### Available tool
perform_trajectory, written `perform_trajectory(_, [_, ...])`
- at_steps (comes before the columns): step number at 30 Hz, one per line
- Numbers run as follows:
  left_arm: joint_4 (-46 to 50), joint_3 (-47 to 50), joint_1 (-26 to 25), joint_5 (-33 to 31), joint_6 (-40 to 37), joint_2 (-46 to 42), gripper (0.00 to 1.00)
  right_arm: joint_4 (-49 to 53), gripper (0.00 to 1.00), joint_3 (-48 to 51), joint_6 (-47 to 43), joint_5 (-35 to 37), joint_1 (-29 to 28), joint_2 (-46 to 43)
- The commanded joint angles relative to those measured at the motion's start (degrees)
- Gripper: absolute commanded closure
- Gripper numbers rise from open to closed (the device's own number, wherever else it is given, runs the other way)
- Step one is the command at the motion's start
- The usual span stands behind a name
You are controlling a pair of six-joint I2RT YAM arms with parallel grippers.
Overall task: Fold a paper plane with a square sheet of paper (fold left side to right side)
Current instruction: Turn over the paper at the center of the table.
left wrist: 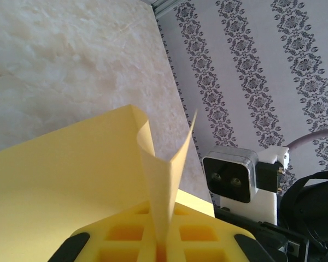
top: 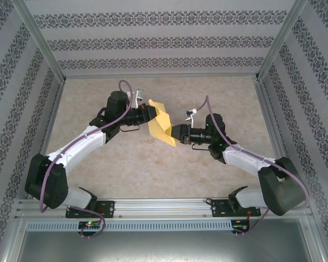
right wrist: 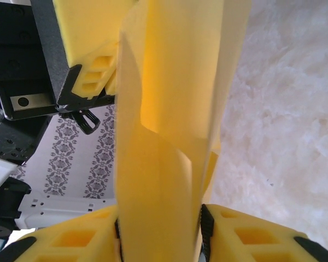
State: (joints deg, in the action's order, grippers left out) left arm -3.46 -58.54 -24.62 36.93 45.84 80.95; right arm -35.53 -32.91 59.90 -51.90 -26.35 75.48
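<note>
The square sheet of paper (top: 159,123) is yellow and hangs folded and curled in the air between the two arms. My left gripper (top: 150,113) is shut on its upper left edge. In the left wrist view the sheet (left wrist: 54,180) rises as a pinched fold from between that gripper's (left wrist: 161,248) closed yellow fingers. My right gripper (top: 174,135) is at the sheet's lower right tip. In the right wrist view a curled strip of the paper (right wrist: 164,109) stands between its (right wrist: 159,240) jaws, which are still apart on either side of it. The left gripper's fingers (right wrist: 93,76) show at top left.
The beige marble-look tabletop (top: 126,169) lies below the paper. Patterned walls (top: 164,43) with aluminium posts close in the back and sides. The right arm's wrist camera (left wrist: 229,177) faces the left gripper from close by.
</note>
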Motion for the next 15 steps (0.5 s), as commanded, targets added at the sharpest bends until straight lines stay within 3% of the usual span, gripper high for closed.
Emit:
perform_trajectory(1, [-2.5, 1.3, 0.3, 1.3, 1.2, -0.3, 0.89, 3.4, 0.65, -1.4, -3.9, 0.4, 0.3, -1.9])
perform_trajectory(7, [-3.0, 2.2, 0.3, 1.7, 1.1, 0.0, 0.82, 7.3, 0.8, -2.0, -6.4, 0.7, 0.5, -2.5])
perform_trajectory(11, [4.3, 0.8, 0.4, -2.1, -3.9, -1.2, 0.56, 16.7, 0.83, -3.7, -12.4, 2.4, 0.5, -4.3])
perform_trajectory(15, [15.6, -0.1, 0.7, -12.0, -10.9, -5.7, 0.37, 36.7, 0.86, -8.6, -25.3, 9.5, -0.1, -7.2])
